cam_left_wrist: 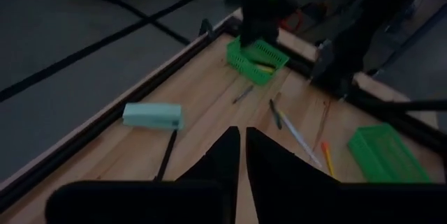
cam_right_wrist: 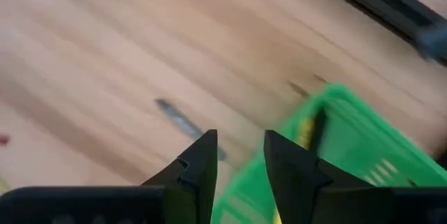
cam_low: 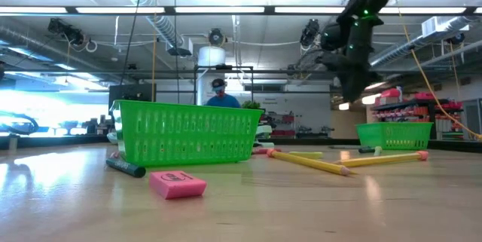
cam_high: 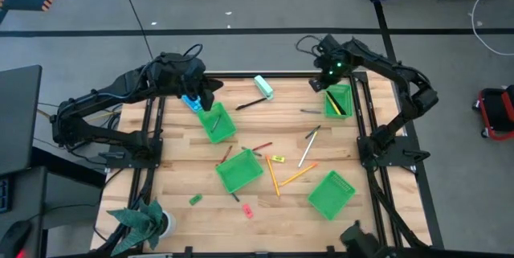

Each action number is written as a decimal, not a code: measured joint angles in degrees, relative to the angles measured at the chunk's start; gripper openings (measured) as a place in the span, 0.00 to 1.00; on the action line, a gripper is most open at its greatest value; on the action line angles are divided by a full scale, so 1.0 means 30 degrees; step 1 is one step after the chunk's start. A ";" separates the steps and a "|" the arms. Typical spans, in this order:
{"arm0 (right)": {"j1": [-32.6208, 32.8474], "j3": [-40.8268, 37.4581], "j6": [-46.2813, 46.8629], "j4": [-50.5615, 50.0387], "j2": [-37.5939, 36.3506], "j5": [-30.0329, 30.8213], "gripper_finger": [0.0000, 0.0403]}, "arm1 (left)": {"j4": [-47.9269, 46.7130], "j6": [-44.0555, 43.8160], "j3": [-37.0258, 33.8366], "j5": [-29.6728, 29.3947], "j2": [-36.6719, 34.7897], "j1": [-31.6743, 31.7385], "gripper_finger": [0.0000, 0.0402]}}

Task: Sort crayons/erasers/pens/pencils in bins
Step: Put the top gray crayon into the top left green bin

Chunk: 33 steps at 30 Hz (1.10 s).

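R pincer [cam_right_wrist: 239, 155] ajar, empty, over bin [cam_right_wrist: 349, 147].

Left gripper [cam_left_wrist: 242, 155] has its fingers pressed together, right gripper [cam_right_wrist: 240, 160] slightly parted, both arms raised

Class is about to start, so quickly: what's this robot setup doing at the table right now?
Two arms are sorting stationery into green bins. The right gripper hangs over the far right bin, fingers slightly apart and empty; that bin already holds a yellow and a dark stick. The left gripper sits above the far left bin, nearly closed, holding nothing. Pencils, a pink eraser and other pieces lie loose on the table.
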 joint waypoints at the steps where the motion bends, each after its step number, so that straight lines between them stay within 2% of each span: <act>1: 0.0533 -0.0003 -0.0238 0.0119 0.0000 0.0000 0.31 | 0.0279 -0.0007 0.0002 0.0004 0.0000 0.0000 0.09; 3: 0.1701 0.0005 -0.0759 0.0405 0.0000 0.0214 0.31 | 0.0857 -0.0007 0.0002 0.0000 0.0007 0.0000 0.08; 7: 0.3941 0.0005 -0.1812 0.1333 0.0000 0.2009 0.29 | 0.1805 0.0000 0.0002 0.0007 0.0000 0.0000 0.06; 11: 0.5092 0.0005 -0.2635 0.1901 0.0372 0.2821 0.27 | 0.1920 0.0015 0.0002 0.0154 -0.0007 0.0000 0.05; 18: 0.5130 0.0000 -0.3502 0.1723 0.2342 0.2083 0.28 | 0.1891 0.0012 0.0002 0.0291 0.0000 0.0000 0.07; 28: 0.4851 -0.0003 -0.5380 0.1810 0.4363 0.2034 0.41 | 0.1752 -0.0133 0.0002 0.0293 0.0000 -0.0007 0.10; 33: 0.4778 -0.0003 -0.5927 0.1811 0.5076 0.2027 0.43 | 0.1752 -0.0736 0.0002 0.0299 0.0000 0.0000 0.09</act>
